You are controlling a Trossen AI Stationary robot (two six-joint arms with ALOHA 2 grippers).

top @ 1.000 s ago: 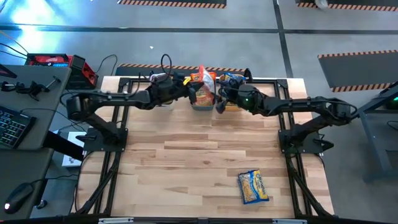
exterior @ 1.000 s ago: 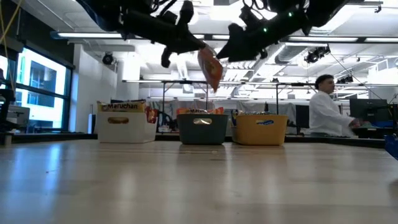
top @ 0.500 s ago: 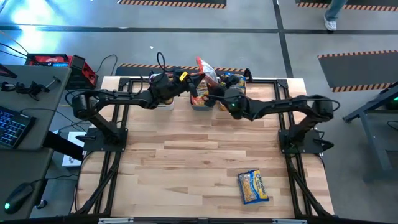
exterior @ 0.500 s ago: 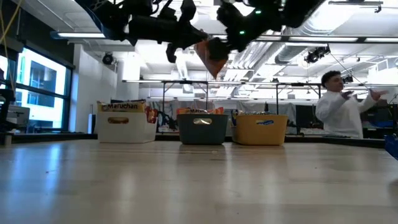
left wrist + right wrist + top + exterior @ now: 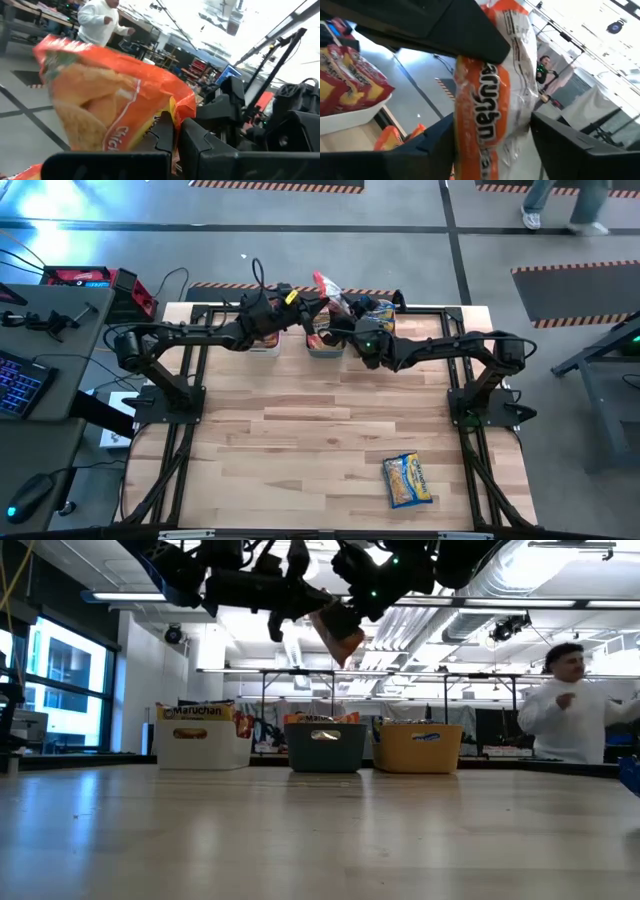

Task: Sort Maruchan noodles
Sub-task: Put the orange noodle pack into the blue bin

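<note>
Three plastic bins line the table's far edge: a white bin at left, a teal bin in the middle, a yellow bin at right, each holding packets, while a blue-and-yellow crinkly noodle packet lies alone on the wooden table near right. Both arms meet above the teal bin, where an orange crinkly plastic Maruchan packet hangs in the air. The left gripper is clamped on one end of it, and the right gripper has its fingers either side of the other end; whether they pinch it, cannot tell.
</note>
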